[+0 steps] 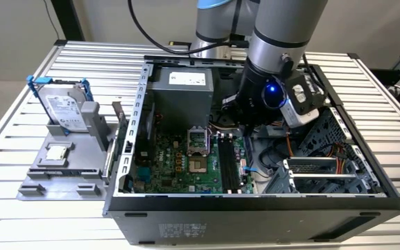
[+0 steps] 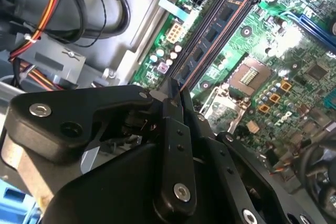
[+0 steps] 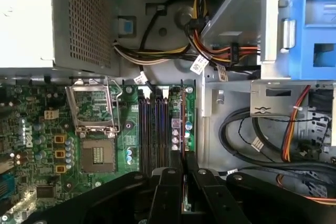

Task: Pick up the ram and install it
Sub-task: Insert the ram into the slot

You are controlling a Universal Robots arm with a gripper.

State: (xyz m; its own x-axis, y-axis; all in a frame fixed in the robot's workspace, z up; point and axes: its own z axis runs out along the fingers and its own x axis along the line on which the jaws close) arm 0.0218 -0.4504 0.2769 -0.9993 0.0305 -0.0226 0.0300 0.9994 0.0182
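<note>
Gripper [image 3: 182,179] hangs at lower centre over the memory slots [image 3: 155,129], fingers closed on the thin ram [image 3: 183,145].

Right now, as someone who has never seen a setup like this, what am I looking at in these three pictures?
The big grey tube in the exterior view is a robot arm, reaching down into an open computer case that sits on a slatted metal table. The other two pictures come from cameras riding on the arm's wrist and looking along its black gripper at the green motherboard. The gripper looks closed on a thin board seen edge-on, apparently the ram, held just over the long black memory slots. On the exterior view's left, a grey tray holds a hard drive with blue rails and a small processor chip.
</note>
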